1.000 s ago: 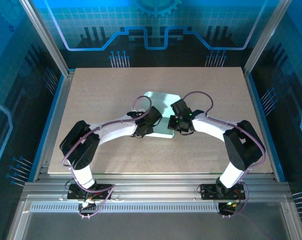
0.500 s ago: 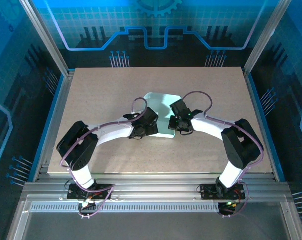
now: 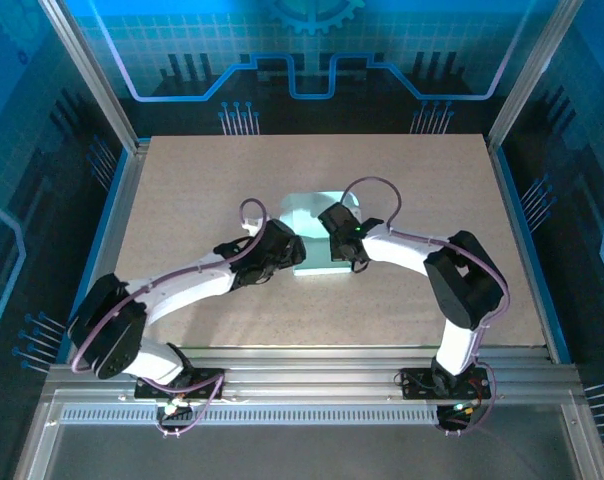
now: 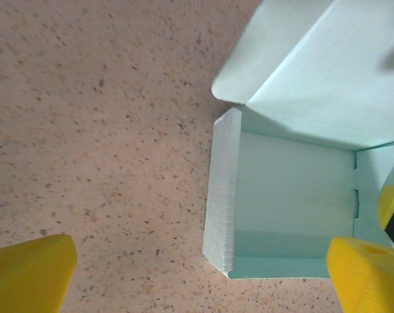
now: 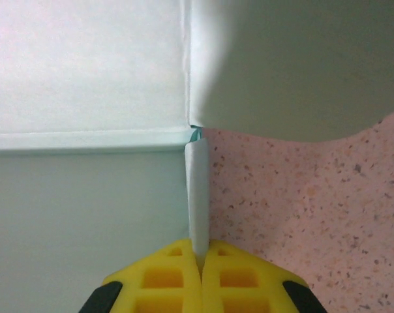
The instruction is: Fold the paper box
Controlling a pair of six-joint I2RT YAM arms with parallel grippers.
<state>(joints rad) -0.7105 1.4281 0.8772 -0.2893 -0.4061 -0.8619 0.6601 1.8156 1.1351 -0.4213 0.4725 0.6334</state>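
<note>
Near the middle of the table [image 3: 182, 190], between the 2 wrists, the paper box [image 3: 312, 212] lay half formed, and both arms reached in over it from the near edge.

From the left wrist camera the box looked like a shallow open tray of pale mint card. Its left wall [image 4: 220, 195] stood up on the speckled surface and its floor was flat. A large flap [image 4: 314, 72] was spread open beyond it, at the top of that view. The left gripper [image 4: 197, 264] hovered above the left part of the tray with its 2 yellow fingers [image 4: 27, 277] far apart. 1 finger was over the bare table and 1 was over the lower right corner of the box, and they held nothing. I could not tell whether they touched the card.

From the right wrist camera the right gripper [image 5: 200, 261] had its 2 fingers pressed together, and a thin upright strip of card [image 5: 198, 189] was pinched between them. This strip was 1 side wall of the box. To its left was the pale card of the box, and to its right was the speckled table. Above it a rounded flap [image 5: 295, 65] hung over the table and cast a soft shadow.
</note>
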